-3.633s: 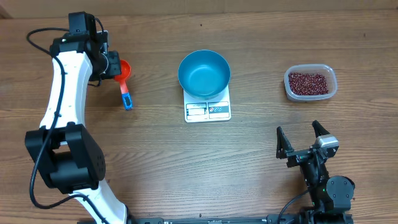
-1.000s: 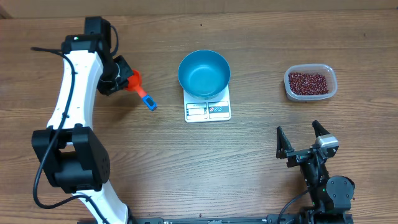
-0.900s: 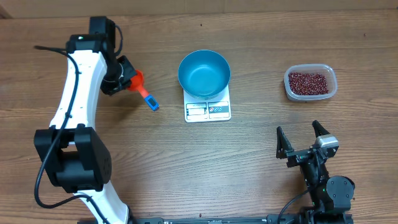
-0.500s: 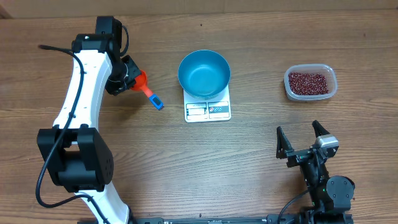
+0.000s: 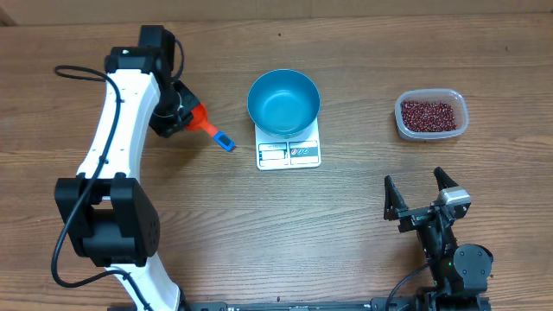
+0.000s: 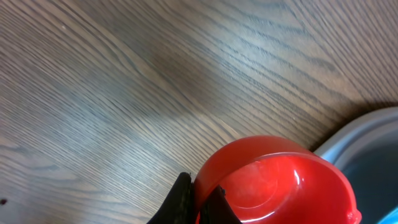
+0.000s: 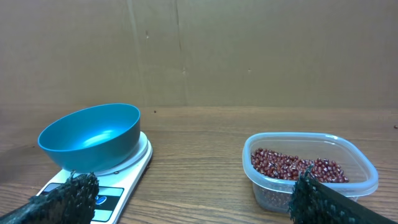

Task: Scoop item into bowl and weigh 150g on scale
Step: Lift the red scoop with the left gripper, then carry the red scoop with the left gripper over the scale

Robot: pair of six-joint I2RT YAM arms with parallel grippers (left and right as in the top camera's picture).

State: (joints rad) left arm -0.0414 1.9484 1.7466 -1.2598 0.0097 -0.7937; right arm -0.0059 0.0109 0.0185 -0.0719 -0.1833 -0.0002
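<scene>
- Left gripper point(image 5: 181, 117) pinches an empty orange-red scoop point(image 5: 200, 119), left of the scale point(image 5: 289, 154).
- The empty blue bowl point(image 5: 283, 100) sits on the scale.
- Beans point(image 5: 429, 115) fill a clear tub point(image 5: 432, 133), right of the scale.
- Right gripper point(image 5: 420, 197) rests spread.
- Likely next: take the scoop across to the beans.

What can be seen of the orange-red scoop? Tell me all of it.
The scoop looks like glossy orange-red plastic: a round cup and a straight handle ending in a blue tip. The left gripper holds it, jaws shut at the cup's edge. It sits left of the blue bowl, apart from it, with the handle pointing toward the scale. In the left wrist view the cup looks empty. It is held clear of the table.
</scene>
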